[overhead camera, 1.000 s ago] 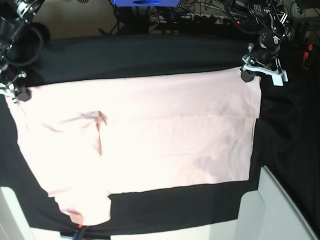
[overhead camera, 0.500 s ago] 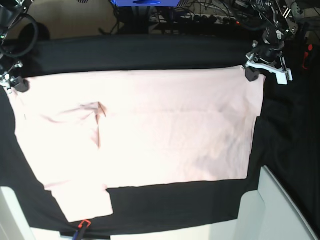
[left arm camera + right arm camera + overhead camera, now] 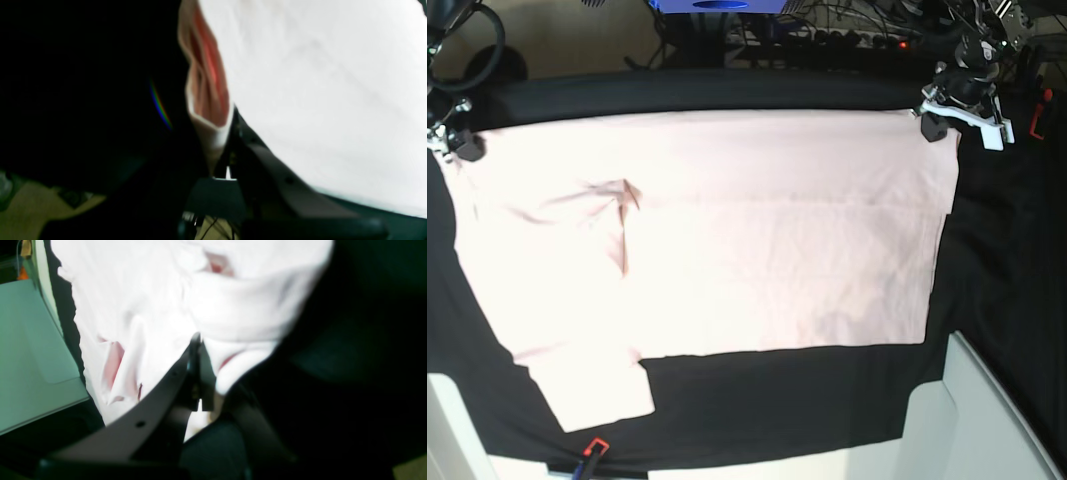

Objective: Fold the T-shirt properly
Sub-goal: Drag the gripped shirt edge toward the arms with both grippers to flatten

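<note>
The pale pink T-shirt (image 3: 727, 240) lies spread with its plain side up on the black table cloth (image 3: 777, 400), one sleeve pointing toward the near left. My left gripper (image 3: 934, 125) is shut on the shirt's far right corner. My right gripper (image 3: 467, 148) is shut on its far left corner. In the left wrist view the dark fingers (image 3: 267, 156) pinch a folded edge of the T-shirt (image 3: 317, 83). The right wrist view shows the fingers (image 3: 195, 373) clamped on bunched T-shirt (image 3: 150, 306) fabric. A crease runs near the shirt's left shoulder.
A pale bin (image 3: 967, 420) stands at the near right corner and a pale panel (image 3: 447, 430) at the near left. A red clip (image 3: 595, 447) sits at the cloth's near edge. Cables and a blue box (image 3: 717, 5) lie behind the table.
Both grippers have moved toward the far edge of the table, dragging the T-shirt with them. The shirt's near edge and sleeve have slid away from the front and lie flatter.
</note>
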`<state>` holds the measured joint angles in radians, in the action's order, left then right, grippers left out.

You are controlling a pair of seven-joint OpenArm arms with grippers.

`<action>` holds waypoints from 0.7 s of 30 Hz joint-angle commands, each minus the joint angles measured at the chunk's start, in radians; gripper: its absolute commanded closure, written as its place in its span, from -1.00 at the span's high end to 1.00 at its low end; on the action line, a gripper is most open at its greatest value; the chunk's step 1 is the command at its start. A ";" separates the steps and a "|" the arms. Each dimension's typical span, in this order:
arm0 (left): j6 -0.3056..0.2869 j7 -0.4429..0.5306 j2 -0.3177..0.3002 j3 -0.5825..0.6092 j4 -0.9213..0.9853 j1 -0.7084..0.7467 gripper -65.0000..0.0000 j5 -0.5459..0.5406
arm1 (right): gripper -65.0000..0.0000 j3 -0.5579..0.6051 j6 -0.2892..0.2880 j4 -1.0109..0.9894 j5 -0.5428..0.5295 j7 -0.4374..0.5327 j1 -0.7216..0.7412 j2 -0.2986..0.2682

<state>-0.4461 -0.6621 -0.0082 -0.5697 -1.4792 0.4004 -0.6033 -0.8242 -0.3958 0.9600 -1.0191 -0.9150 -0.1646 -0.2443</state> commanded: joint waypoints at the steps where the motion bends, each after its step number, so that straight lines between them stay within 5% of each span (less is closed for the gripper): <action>1: 0.003 0.020 -0.014 -0.011 -0.013 0.002 -1.00 -0.008 | -1.00 -0.007 -0.009 0.020 -0.020 0.018 -0.002 -0.020; 21: 0.003 0.021 -0.020 -0.011 -0.013 0.079 -1.00 -0.008 | -1.00 -0.007 -0.013 0.020 -0.020 0.018 -0.053 -0.019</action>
<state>-0.4465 -0.6601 -0.0139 -0.5709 -1.4788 0.4740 -0.6067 -0.8242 -0.4030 0.9604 -1.0225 -0.9150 -0.2146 -0.2424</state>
